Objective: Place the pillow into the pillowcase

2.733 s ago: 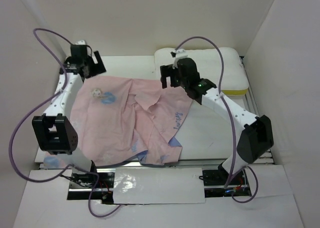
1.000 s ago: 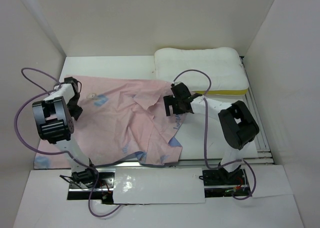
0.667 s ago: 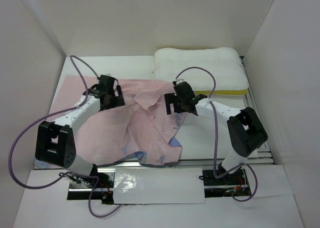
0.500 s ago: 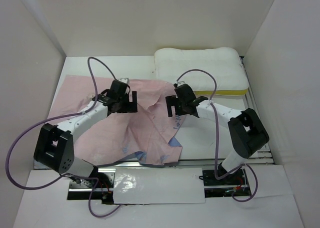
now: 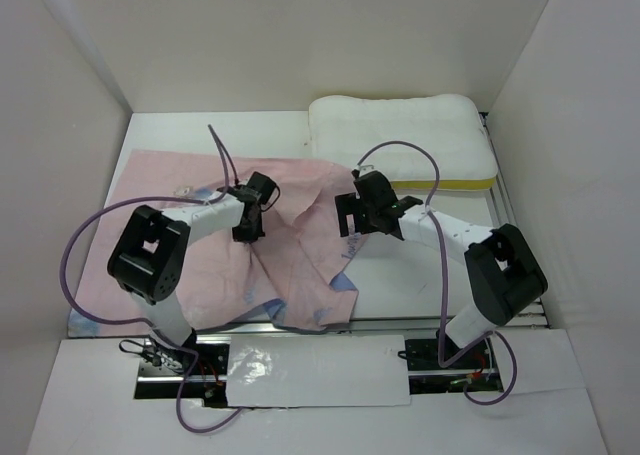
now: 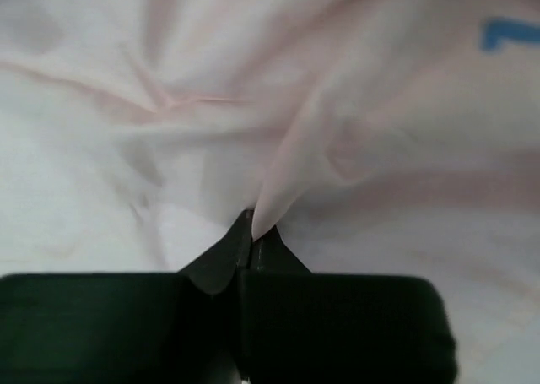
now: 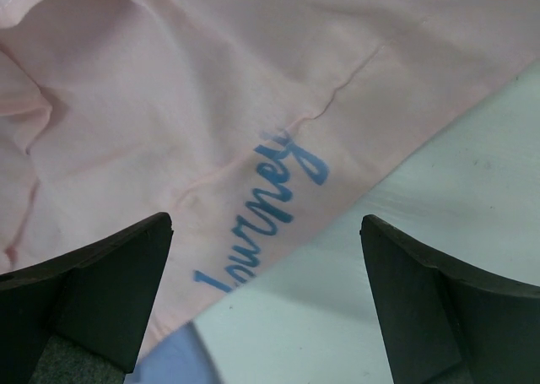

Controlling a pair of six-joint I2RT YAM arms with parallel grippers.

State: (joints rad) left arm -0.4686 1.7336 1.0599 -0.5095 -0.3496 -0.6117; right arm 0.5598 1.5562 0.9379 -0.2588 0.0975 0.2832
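Note:
The pillow (image 5: 400,130), white with a yellow strip along its near edge, lies at the back right of the table. The pillowcase (image 5: 170,205) lies pink side up, rumpled, over the left and middle, with a blue corner showing near the front. My left gripper (image 5: 254,213) is at the cloth's middle. In the left wrist view it (image 6: 251,232) is shut on a raised fold of the pillowcase (image 6: 337,105). My right gripper (image 5: 352,215) stands open over the cloth's right edge. In the right wrist view its jaws (image 7: 266,291) straddle the blue lettering on the pillowcase (image 7: 169,105), holding nothing.
White walls close in the table (image 5: 420,275) at the left, back and right. Bare tabletop (image 7: 456,181) shows beside the cloth's right edge. Purple cables (image 5: 85,235) loop off both arms. A metal rail (image 5: 505,200) runs along the table's right side.
My left arm swung from the table's left side to the cloth's middle, open wide, then closed on a fold, bunching the fabric. The right gripper stayed open and moved down and across.

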